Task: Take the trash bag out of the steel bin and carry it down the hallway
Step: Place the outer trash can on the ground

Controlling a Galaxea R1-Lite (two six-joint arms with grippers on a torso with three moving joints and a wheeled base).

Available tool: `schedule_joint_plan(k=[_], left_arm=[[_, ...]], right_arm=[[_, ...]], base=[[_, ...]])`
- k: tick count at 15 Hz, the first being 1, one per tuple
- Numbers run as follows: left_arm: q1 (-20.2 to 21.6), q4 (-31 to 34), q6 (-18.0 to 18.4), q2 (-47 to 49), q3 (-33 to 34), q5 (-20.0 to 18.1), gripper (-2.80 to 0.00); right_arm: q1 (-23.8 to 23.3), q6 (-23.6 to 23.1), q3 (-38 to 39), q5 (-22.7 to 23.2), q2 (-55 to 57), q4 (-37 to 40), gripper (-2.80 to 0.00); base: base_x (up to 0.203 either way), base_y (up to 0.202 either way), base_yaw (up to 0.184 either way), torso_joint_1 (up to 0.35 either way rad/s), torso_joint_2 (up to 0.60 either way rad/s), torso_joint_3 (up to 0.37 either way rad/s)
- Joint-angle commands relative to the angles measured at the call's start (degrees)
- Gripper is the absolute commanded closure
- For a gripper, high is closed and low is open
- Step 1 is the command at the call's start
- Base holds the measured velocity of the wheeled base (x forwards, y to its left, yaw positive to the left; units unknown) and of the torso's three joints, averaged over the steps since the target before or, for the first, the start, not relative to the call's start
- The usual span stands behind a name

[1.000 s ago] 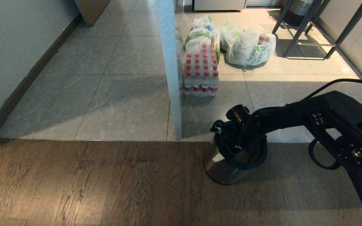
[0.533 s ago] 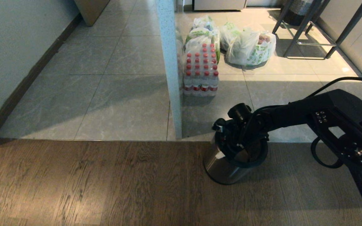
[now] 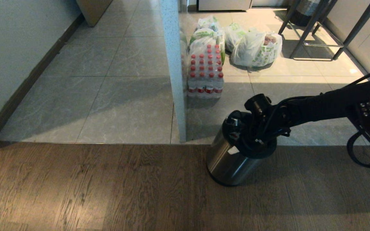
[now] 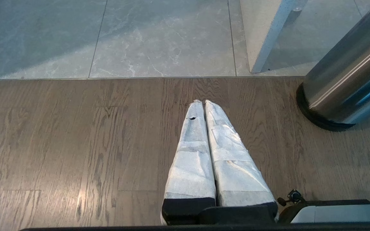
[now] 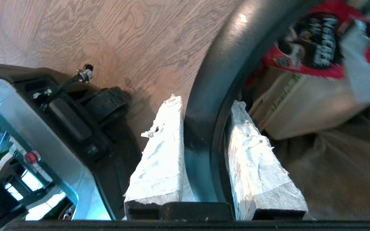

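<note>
Right gripper straddles the bin rim, one finger outside, the other inside, narrowly parted and clamped on the black ring, likely pinching the bag edge against it. Bag sits inside the bin with red wrapper scraps and a box on top. Bin stands on wood floor at 5 o'clock of the pillar, hallway tiles at 10 o'clock. Bin looks tilted, probably because the ring is gripped too. Left gripper parked, fingers pressed together, empty.

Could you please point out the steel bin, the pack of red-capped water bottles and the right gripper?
Round brushed-steel bin with black rim (image 3: pixel 228 162), head view, on its shiny side wall.
Shrink-wrapped pack of red-capped water bottles (image 3: pixel 205 72), head view, on the caps.
Right gripper (image 5: pixel 204 118), right wrist view, midway between its white-wrapped fingertips, on the bin's rim.
</note>
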Motion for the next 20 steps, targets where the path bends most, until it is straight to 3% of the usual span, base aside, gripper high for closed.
schedule_joint_plan(k=[1,9,20], left_arm=[[0.01,0.0,-0.01,0.02,0.09,0.02,0.0],[0.01,0.0,-0.01,0.02,0.09,0.02,0.0],[0.01,0.0,-0.01,0.02,0.04,0.02,0.0]], right_arm=[[-0.29,-0.2,1.56,0.18,-4.64,0.22,0.0],[-0.75,-1.92,12.6,0.18,-21.21,0.52,0.0],[-1.16,-2.95,16.72,0.26,-44.49,5.15,0.0]], base=[[0.0,0.0,0.0,0.0,0.0,0.0],[0.0,0.0,0.0,0.0,0.0,0.0],[0.0,0.0,0.0,0.0,0.0,0.0]])
